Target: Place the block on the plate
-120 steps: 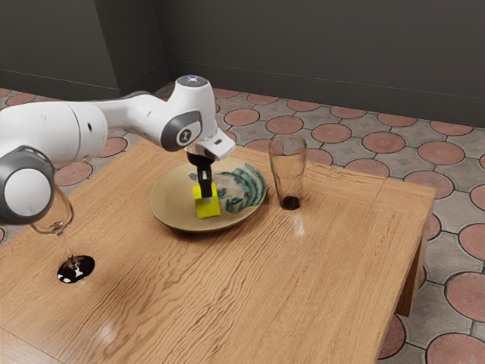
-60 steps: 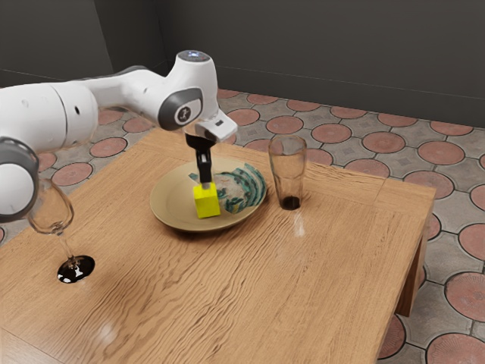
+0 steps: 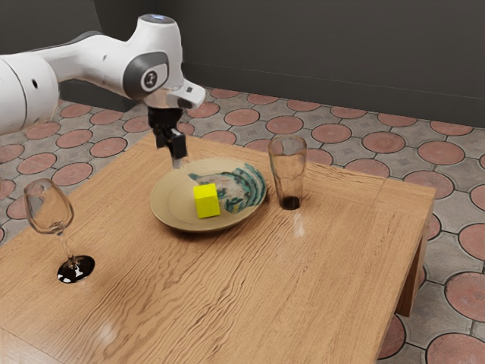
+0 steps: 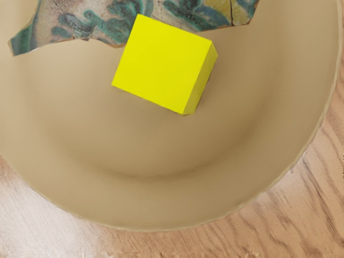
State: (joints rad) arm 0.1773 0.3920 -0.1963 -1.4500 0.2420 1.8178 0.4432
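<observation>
Up and to the left of the yellow block, my gripper (image 3: pixel 174 156) hangs open above the far-left rim of the plate in the exterior view, holding nothing. The yellow block (image 3: pixel 206 201) rests on the tan plate (image 3: pixel 170 208), beside its teal-patterned part and apart from the gripper. From the wrist camera, the block (image 4: pixel 161 64) appears whole, sitting on the inner surface of the plate (image 4: pixel 134 199) and slightly overlapping the patterned piece.
A clear tumbler (image 3: pixel 288 171) stands just past the plate's edge on the exterior view's right. A wine glass (image 3: pixel 50 208) with a dark foot stands toward the exterior view's left. Both are on the wooden table (image 3: pixel 250 280).
My gripper has let go of the block, risen, and moved toward the exterior view's left. The block stays on the plate.
</observation>
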